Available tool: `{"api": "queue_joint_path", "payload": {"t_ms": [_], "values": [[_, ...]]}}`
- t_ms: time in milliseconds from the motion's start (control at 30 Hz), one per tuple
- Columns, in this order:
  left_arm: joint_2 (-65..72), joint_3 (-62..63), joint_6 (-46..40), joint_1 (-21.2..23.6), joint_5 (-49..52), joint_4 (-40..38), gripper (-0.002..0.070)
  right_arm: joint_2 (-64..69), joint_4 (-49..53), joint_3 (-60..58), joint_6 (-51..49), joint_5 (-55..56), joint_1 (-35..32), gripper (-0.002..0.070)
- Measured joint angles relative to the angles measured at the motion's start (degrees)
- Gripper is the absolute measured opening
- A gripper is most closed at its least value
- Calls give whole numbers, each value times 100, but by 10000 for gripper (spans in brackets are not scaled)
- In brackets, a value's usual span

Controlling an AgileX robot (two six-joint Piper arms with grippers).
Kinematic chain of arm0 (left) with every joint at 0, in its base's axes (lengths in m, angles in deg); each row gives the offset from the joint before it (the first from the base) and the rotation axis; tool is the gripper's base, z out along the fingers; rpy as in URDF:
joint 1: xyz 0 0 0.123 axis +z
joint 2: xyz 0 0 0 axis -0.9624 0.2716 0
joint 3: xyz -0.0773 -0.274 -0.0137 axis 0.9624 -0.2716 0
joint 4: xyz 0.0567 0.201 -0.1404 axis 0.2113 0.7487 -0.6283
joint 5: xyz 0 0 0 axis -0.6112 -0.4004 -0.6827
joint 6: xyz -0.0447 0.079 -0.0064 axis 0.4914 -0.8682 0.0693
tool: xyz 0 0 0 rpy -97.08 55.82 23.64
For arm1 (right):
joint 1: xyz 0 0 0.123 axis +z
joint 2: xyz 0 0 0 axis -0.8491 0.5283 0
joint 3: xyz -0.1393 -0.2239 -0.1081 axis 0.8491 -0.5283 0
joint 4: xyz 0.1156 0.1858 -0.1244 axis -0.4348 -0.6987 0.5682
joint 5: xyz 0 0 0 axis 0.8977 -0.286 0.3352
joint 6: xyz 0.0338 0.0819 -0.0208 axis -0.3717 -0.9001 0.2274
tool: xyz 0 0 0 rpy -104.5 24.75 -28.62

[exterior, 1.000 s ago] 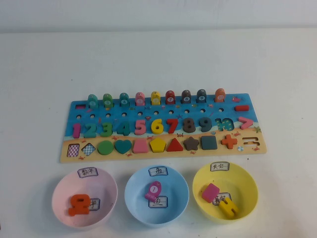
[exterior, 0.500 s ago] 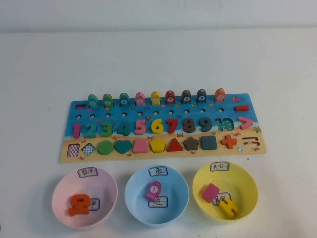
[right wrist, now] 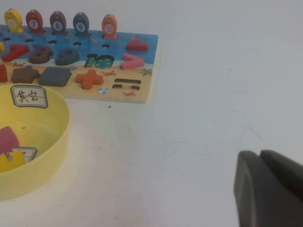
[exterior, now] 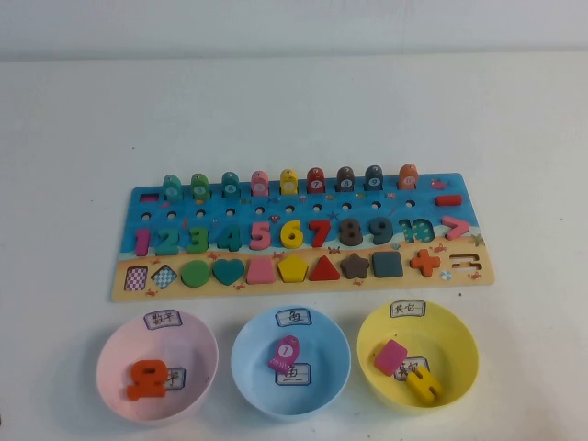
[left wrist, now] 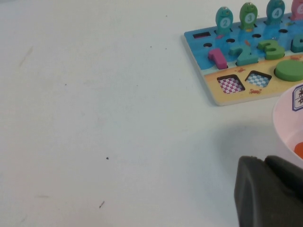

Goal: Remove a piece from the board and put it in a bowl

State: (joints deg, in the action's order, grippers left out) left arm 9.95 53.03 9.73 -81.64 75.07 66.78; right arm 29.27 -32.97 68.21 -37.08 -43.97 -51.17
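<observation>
The magenta-pink digit "1", the piece [exterior: 141, 241], stands in its slot at the left end of the number row on the board [exterior: 276, 204]; the left wrist view also shows the piece [left wrist: 218, 58]. The pale pink bowl [exterior: 110, 354] sits in front of the board's left end and holds an orange piece [exterior: 149, 378]. My left gripper [left wrist: 264, 161] is shut and empty over bare table, just left of the pink bowl [left wrist: 286, 123]. My right gripper [right wrist: 260, 155] is shut and empty, to the right of the yellow bowl [right wrist: 57, 142]. Neither arm shows in the high view.
A light blue bowl [exterior: 248, 367] with a magenta fish piece [exterior: 284, 353] sits in the middle. The yellow bowl [exterior: 459, 349] at the right holds a pink square and a yellow piece. Fish pegs, numbers and shapes fill the board's rows. White table surrounds everything.
</observation>
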Motion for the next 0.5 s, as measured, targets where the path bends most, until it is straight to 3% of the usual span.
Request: {"api": "queue_joint_path", "payload": {"t_ms": [233,500], "values": [[0,0,88,0,-92,-35,-4,0,0,0,0,0,0,-18],[0,0,1512,0,-1142,-1183,-4,0,0,0,0,0,0,-18]]}}
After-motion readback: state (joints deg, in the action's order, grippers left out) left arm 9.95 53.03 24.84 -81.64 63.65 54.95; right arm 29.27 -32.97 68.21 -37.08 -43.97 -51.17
